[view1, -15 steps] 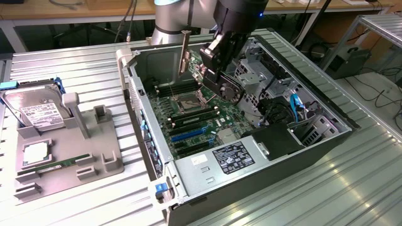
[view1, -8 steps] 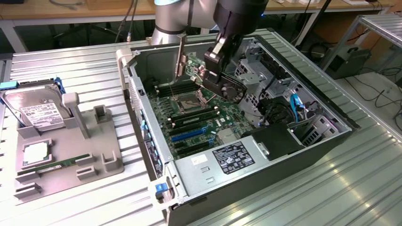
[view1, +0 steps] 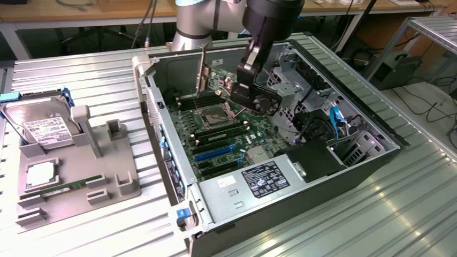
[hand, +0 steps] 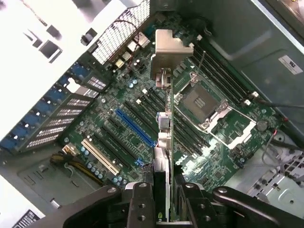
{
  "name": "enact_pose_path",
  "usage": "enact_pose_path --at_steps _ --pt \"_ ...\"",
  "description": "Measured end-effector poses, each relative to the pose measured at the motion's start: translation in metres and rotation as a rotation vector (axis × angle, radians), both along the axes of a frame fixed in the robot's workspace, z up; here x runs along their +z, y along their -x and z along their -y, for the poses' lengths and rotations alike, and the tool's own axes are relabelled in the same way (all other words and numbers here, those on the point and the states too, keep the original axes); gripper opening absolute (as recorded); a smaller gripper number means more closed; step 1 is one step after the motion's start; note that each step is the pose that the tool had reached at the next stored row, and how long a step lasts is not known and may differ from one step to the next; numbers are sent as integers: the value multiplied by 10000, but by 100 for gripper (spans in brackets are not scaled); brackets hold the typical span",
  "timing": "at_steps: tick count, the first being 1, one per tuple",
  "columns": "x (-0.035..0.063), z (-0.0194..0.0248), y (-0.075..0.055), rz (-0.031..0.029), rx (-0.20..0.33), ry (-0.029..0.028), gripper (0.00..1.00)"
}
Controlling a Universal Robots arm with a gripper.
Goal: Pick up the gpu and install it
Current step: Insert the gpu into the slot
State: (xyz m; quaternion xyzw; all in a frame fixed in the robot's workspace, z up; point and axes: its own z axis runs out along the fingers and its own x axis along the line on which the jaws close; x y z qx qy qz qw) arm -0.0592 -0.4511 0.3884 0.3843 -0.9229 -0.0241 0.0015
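Note:
The gpu [view1: 216, 80] hangs on edge above the motherboard [view1: 221, 136] inside the open computer case [view1: 286, 214]. Its narrow silver bracket [view1: 203, 75] points down along the side towards the case's rear wall. My gripper [view1: 239, 88] is shut on the card's far end. In the wrist view the gpu [hand: 165, 156] runs edge-on away from my gripper [hand: 164, 209], and its bracket [hand: 167, 47] is at the far end. The fingers [hand: 140, 204] clamp the card from both sides. It hovers over the black memory slots beside the blue expansion slot [hand: 135, 127], apart from the board.
The empty CPU socket [view1: 214, 115] lies to one side of the card. A power supply [view1: 275, 174] fills the case's near corner, with drive cages and cables at the exterior view's right. On the exterior view's left, a grey fixture [view1: 107, 193] holds a hard drive [view1: 43, 128] and a green memory stick [view1: 61, 188].

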Motion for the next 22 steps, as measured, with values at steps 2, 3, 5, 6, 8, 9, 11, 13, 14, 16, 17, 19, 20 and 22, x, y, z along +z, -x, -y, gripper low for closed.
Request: enact_pose_path --at_steps 2,3,5,6,8,9,11,13,14,16,17,19,20,22 --pt "-14 0 0 33 622 -1 26" --pt "-21 0 0 43 916 0 26" --pt "-33 0 0 53 1276 -2 26" --pt "-39 0 0 56 1471 -1 26" --pt "-53 0 1 61 1852 -2 26" --pt "-60 0 0 64 2051 -2 26" --pt "-73 0 0 67 2409 -2 26" --pt "-87 0 0 71 2780 -3 26" --pt "-94 0 0 73 2972 -4 26" --pt "-109 0 0 77 3368 -5 26" --pt "-118 0 0 79 3582 -6 26" --pt "-136 0 0 82 4039 -7 26" --pt "-143 0 0 83 4214 -7 26" --pt "-158 0 0 85 4579 -8 26"
